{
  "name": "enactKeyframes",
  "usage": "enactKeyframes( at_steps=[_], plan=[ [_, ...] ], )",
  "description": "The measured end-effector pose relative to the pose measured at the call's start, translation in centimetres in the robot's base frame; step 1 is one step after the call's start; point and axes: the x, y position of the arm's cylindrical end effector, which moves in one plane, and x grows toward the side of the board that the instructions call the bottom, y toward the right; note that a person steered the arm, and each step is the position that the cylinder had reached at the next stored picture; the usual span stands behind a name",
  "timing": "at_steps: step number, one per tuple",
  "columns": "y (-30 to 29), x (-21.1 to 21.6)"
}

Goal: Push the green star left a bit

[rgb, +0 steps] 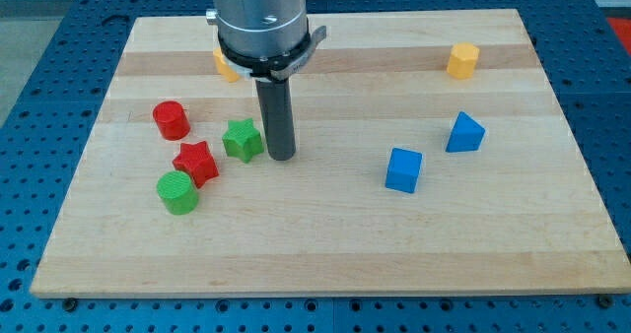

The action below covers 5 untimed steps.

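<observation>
my tip: the dark rod is standing upright on the tabletop, its lower end sitting just to the view's right of the green star, touching it or nearly so; the exact contact is too close to tell
claw: the arm is carrying no claw, only the rod, so nothing is being gripped or held
green star: lying left of the board's centre, directly at the view's left of my tip, with the red star just below and to its left
red star: sitting beside the green star's lower left, seeming to touch the green cylinder below it
green cylinder: standing at the bottom of the left-hand cluster, against the red star's lower left
red cylinder: standing at the cluster's upper left, slightly apart from the red star
yellow block: showing only partly near the view's top, mostly hidden behind the arm's grey housing; its shape is not readable
yellow hexagonal block: resting near the view's top right, well apart from everything else
blue cube: lying right of centre, well apart from my tip
blue wedge-like block: sitting up and to the right of the blue cube, near it but not touching
</observation>
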Motion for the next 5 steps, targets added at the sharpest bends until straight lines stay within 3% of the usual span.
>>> enactKeyframes(
  at_steps=[5],
  plan=[
    [-2.3,0.0]
  ],
)
